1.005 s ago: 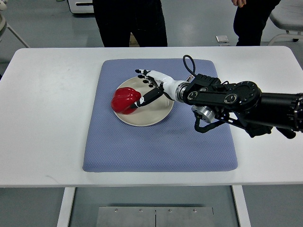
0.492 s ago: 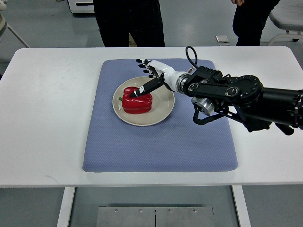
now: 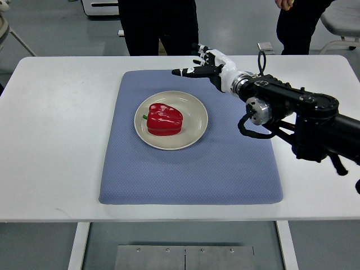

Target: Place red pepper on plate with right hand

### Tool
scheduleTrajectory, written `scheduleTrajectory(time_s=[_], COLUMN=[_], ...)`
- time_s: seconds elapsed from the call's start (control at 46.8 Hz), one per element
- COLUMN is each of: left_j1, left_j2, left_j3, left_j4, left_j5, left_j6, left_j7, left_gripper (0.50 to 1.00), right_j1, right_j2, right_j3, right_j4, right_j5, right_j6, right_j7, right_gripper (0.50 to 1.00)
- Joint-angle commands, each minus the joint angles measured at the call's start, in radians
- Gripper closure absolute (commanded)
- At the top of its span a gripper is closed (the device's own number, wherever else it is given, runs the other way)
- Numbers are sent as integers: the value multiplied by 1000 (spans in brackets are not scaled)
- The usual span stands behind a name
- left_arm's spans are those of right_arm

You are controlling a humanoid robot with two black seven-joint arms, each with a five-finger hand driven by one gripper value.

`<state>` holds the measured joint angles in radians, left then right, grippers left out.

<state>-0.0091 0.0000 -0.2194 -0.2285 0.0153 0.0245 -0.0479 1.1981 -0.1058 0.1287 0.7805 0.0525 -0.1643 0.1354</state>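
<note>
A red pepper (image 3: 165,118) lies on the cream plate (image 3: 193,132), which sits on a blue-grey mat (image 3: 185,169) on the white table. My right hand (image 3: 198,64) hovers over the mat's far edge, up and to the right of the plate. Its fingers are spread and hold nothing. The black right arm (image 3: 298,109) reaches in from the right edge. No left arm shows.
Two people in dark trousers stand behind the table's far edge, one (image 3: 157,25) at centre and one (image 3: 298,22) at the right. A small grey object (image 3: 264,47) lies on the floor beyond the table.
The right hand let go of the pepper, which now rests on the plate. The hand then drew back up and to the right, off the plate to the mat's far edge.
</note>
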Motion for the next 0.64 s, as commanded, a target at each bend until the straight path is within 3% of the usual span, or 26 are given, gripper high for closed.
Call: scheduleTrajectory(time_s=[0.0, 0.406, 0.62], left_j1=[0, 0, 0], left_j2=[0, 0, 0], left_j3=[0, 0, 0], left_j4=[0, 0, 0], left_j5=[0, 0, 0], left_j6=[0, 0, 0], left_j7=[0, 0, 0], left_gripper=[500, 500, 500], right_j1=[-51, -261, -347], right_j2=[-40, -126, -138], right_j3=[84, 440, 512], right_j4=[-15, -294, -307], right_j5=[-2, 1, 4], right_j6=[15, 268, 301], right_j7=[1, 26, 27], right_gripper=[500, 500, 500])
